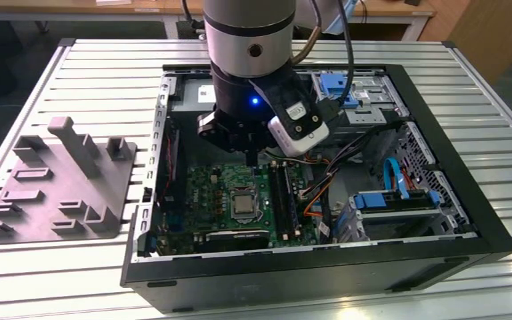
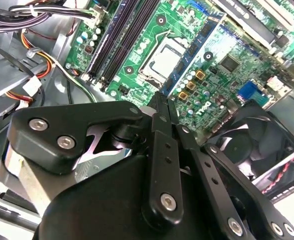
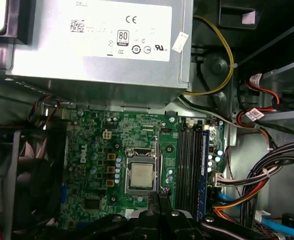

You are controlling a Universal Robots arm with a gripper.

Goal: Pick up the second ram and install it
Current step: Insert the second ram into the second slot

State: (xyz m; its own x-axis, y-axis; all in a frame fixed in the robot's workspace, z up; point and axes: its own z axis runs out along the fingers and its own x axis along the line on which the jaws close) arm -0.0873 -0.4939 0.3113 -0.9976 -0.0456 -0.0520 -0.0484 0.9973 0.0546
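My gripper [image 1: 253,159] hangs inside the open computer case [image 1: 452,250], over the green motherboard [image 1: 225,183] and close above the processor [image 1: 241,200]. In both wrist views its black fingers [image 2: 163,107] are pressed together, shut, with a thin ram stick held between their tips, and the gripper [image 3: 159,199] points down at the processor [image 3: 139,176]. The long black memory slots [image 3: 191,162] run beside the processor, towards the exterior view's right [image 1: 283,193]. The second ram is held in the gripper's fingertips.
A grey power-supply box [image 3: 97,50] sits at the far end of the case, and a black fan [image 2: 259,132] is beside the board. Bundled cables [image 3: 259,182] and blue drive brackets [image 1: 399,200] crowd the case's right. A grey fixture [image 1: 61,180] lies on the slatted table.
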